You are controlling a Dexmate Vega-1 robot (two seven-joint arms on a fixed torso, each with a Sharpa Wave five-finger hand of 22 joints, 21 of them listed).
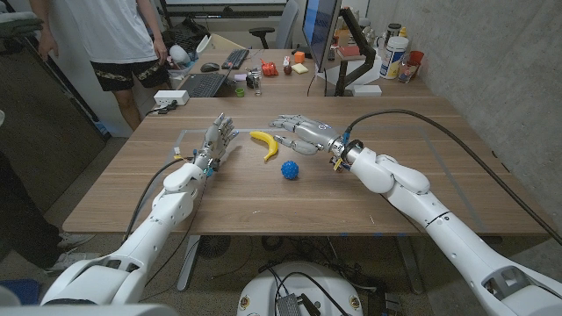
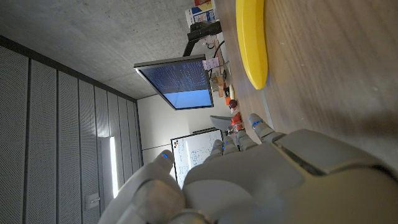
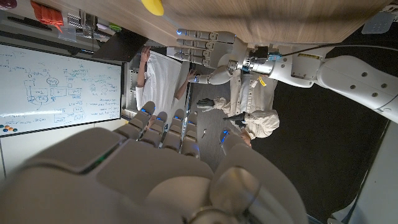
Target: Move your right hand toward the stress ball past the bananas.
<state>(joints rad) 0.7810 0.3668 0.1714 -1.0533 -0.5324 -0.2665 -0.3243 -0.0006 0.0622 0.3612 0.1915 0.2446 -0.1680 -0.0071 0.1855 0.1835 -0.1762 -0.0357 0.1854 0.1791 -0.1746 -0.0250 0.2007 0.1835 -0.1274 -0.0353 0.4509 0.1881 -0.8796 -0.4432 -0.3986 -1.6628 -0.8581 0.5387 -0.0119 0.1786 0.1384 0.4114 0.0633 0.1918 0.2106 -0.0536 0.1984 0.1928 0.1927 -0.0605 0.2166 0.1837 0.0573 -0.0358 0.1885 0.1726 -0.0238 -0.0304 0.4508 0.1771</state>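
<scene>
Stress ball (image 1: 291, 169) nearest on table (image 1: 263, 211) — blue, knobbly, just near side of banana (image 1: 265, 145). Right hand (image 1: 303, 133) above, released, fingers spread, gripping nothing. Left hand (image 1: 217, 140) idle, empty. Likely light, squashy, grippy — best wrapped around middle.

The head view is evenly and fairly brightly lit from above, and sharp across the counter (image 1: 263, 197); soft, short shadows sit under the banana (image 1: 263, 143), the ball (image 1: 291, 169) and both arms. Straight lines bow slightly toward the edges. In the left wrist view the hand (image 2: 261, 180) is near and blurred, a pale mass, while the monitor (image 2: 177, 81) glows blue and a wall strip light flares. The right wrist view has its hand (image 3: 155, 180) out of focus too, a bright whiteboard (image 3: 59, 87), and a very dark area beside the left arm (image 3: 348, 74).
</scene>
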